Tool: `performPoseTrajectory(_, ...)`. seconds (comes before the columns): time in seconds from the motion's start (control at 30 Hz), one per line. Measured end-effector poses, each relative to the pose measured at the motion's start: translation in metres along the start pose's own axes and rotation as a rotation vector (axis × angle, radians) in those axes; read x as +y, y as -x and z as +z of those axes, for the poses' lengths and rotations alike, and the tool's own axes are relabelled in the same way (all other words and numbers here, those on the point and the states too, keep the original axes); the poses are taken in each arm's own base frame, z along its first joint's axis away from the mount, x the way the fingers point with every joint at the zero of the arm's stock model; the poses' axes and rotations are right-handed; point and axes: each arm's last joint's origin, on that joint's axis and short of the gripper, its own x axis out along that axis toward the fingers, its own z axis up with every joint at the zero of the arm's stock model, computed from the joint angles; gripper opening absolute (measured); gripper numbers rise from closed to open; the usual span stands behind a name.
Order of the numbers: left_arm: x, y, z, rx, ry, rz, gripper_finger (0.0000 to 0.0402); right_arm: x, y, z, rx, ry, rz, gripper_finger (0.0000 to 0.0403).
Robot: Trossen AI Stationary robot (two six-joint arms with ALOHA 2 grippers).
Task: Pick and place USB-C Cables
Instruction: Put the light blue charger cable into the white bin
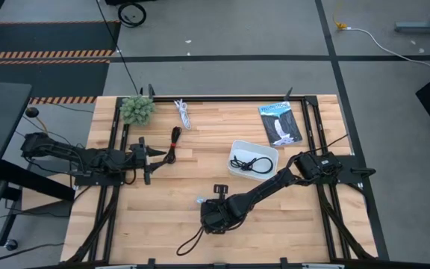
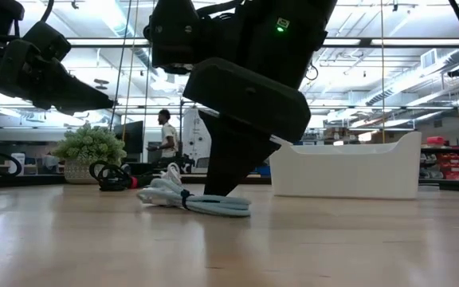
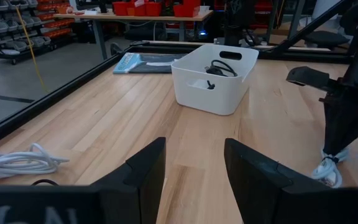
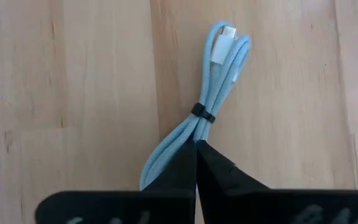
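The light blue-grey cable (image 4: pixel 225 62) lies bundled on the wood table, near the middle front in the high view (image 1: pixel 199 201). My right gripper (image 4: pixel 196 144) stands over it, pointing down, shut. My left gripper (image 3: pixel 194 163) is open and empty above the table's left side (image 1: pixel 149 155). Just to its right lies the black cable with the red band (image 1: pixel 174 142). The white cable (image 1: pixel 183 112) lies near the far edge. The plain black cable (image 1: pixel 246 163) lies in the white tray (image 1: pixel 266 149). My right gripper is shut at the light blue-grey cable's strands just behind its black tie (image 4: pixel 202 114), with nothing between the two fingertips. The fingers come from above, pointing down, and their tips meet at the bundle. The cable lies flat on the table (image 2: pixel 205 203), its plug end pointing away from the fingers.
A flat black packet with a blue label (image 1: pixel 280 123) lies at the far right. A small potted plant (image 1: pixel 136 110) stands at the far left corner. A black frame rail (image 1: pixel 222 98) runs round the table. A person (image 2: pixel 166 135) stands far off in the room.
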Motion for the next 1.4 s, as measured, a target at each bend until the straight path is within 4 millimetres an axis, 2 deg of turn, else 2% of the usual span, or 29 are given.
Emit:
performPoseTrajectory(0.17, 0.000, 0.000, 0.000, 0.000, 0.000, 0.000, 0.0172, 0.001, 0.011, -0.002, -0.017, 0.029, -0.034, 0.0004)
performPoseTrajectory(0.3, 0.000, 0.000, 0.000, 0.000, 0.000, 0.000, 0.0172, -0.001, 0.033, 0.002, -0.073, 0.025, -0.056, 0.0002)
performPoseTrajectory(0.53, 0.000, 0.000, 0.000, 0.000, -0.001, 0.000, 0.0172, -0.003, 0.059, 0.003, -0.131, 0.033, -0.118, 0.0002)
performPoseTrajectory(0.7, 0.000, 0.000, 0.000, 0.000, -0.001, 0.000, 0.0172, -0.001, 0.065, 0.005, -0.146, -0.035, -0.069, 0.0019)
performPoseTrajectory(0.8, 0.000, 0.000, 0.000, 0.000, 0.000, 0.000, 0.0172, 0.002, 0.063, 0.010, -0.201, -0.067, -0.038, 0.0048)
performPoseTrajectory(1.0, 0.000, 0.000, -0.001, 0.005, -0.003, 0.000, 0.0172, 0.006, 0.032, 0.007, -0.255, -0.119, -0.015, 0.0121)
performPoseTrajectory(1.2, 0.000, 0.000, 0.000, 0.002, -0.002, 0.000, 0.0172, -0.003, 0.013, -0.001, -0.247, -0.148, -0.025, 0.0190)
performPoseTrajectory(1.3, 0.000, 0.000, 0.000, 0.002, -0.002, 0.000, 0.0172, -0.004, 0.011, -0.001, -0.251, -0.158, -0.009, 0.0214)
performPoseTrajectory(1.4, 0.000, 0.000, 0.000, 0.001, -0.001, 0.000, 0.0172, -0.005, 0.003, -0.009, -0.220, -0.161, -0.006, 0.0224)
